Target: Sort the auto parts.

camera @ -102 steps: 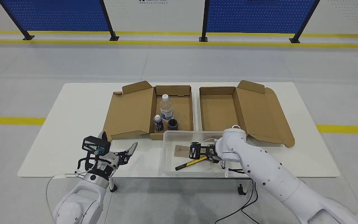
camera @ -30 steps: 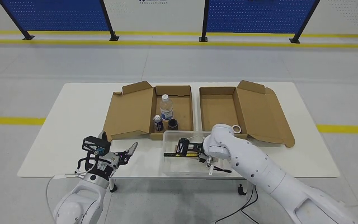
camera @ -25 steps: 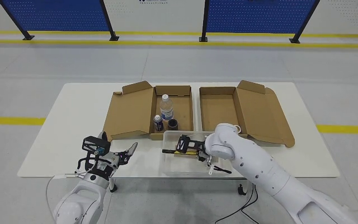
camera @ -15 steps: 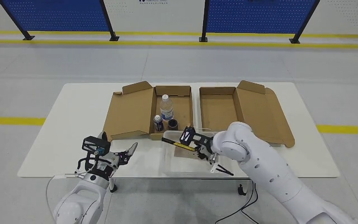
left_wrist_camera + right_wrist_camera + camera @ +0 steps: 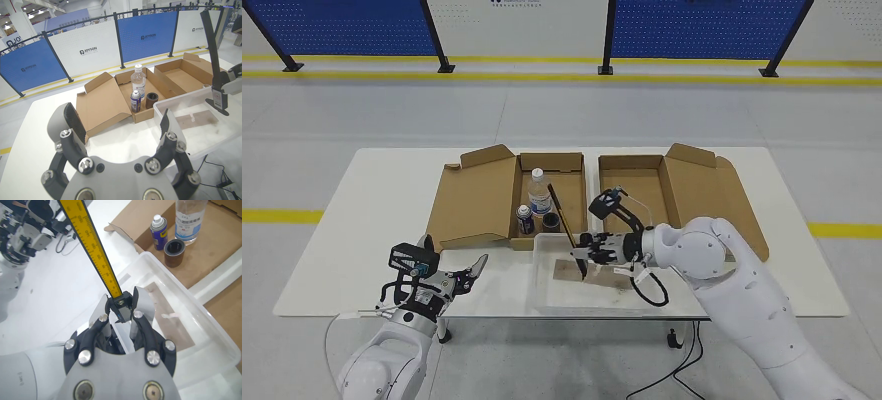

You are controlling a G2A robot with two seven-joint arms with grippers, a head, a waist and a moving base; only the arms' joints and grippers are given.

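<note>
A yellow-and-black caliper [image 5: 94,247] stands almost upright over the clear plastic bin [image 5: 189,291], and my right gripper [image 5: 121,300] is shut on its black head. In the top view the caliper [image 5: 564,220] leans from the right gripper [image 5: 587,252] toward the left cardboard box [image 5: 482,200]. That box holds a clear bottle [image 5: 538,190], a blue spray can [image 5: 525,218] and a dark cylindrical bushing [image 5: 551,222]. My left gripper [image 5: 117,110] is open and holds nothing, above the table's front edge left of the bin [image 5: 170,100].
The right cardboard box [image 5: 637,200] lies open behind the bin with a small roll [image 5: 665,231] at its front edge. A brown sheet [image 5: 170,317] lines the bin's bottom. White table surface [image 5: 372,230] stretches left of the boxes.
The right gripper lifted the caliper out of the bin and moved leftward, while the caliper swung from lying flat to nearly upright. The left arm stayed still.
</note>
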